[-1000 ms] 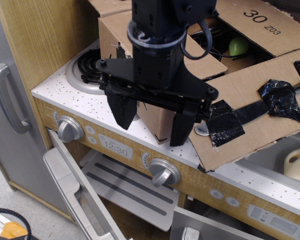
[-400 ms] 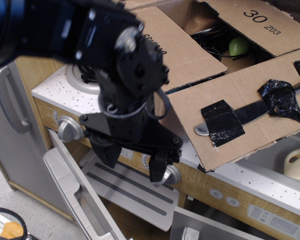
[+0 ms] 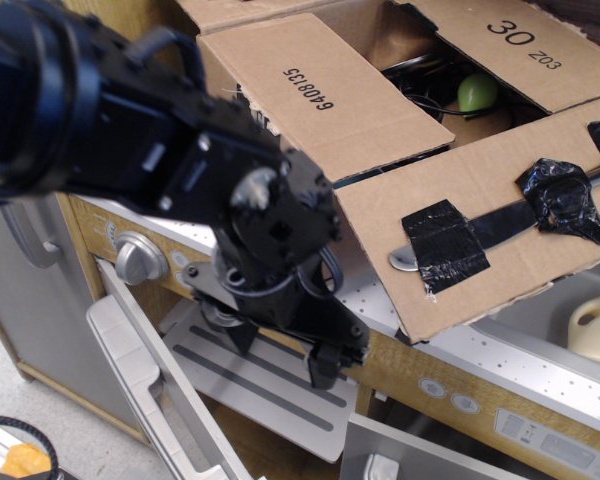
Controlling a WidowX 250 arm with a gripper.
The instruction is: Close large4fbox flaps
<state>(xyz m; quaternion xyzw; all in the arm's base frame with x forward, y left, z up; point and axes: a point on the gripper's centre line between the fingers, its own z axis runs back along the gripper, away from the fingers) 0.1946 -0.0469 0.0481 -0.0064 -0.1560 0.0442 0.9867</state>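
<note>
The box [image 3: 380, 120] sits at the back of the stove counter [image 3: 380, 300], reaching to its right edge. One flap [image 3: 325, 90] lies folded in; the taped flap [image 3: 490, 230] hangs out over the front edge. The gripper [image 3: 280, 355] hangs below that edge, fingers apart, holding nothing. Next it probably must rise beneath the taped flap; a knob [image 3: 140, 258] and the oven door [image 3: 150, 380] crowd it.

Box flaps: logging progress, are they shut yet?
Not shut. Box gapes; green ball shows inside, taped flap splayed outward.
</note>
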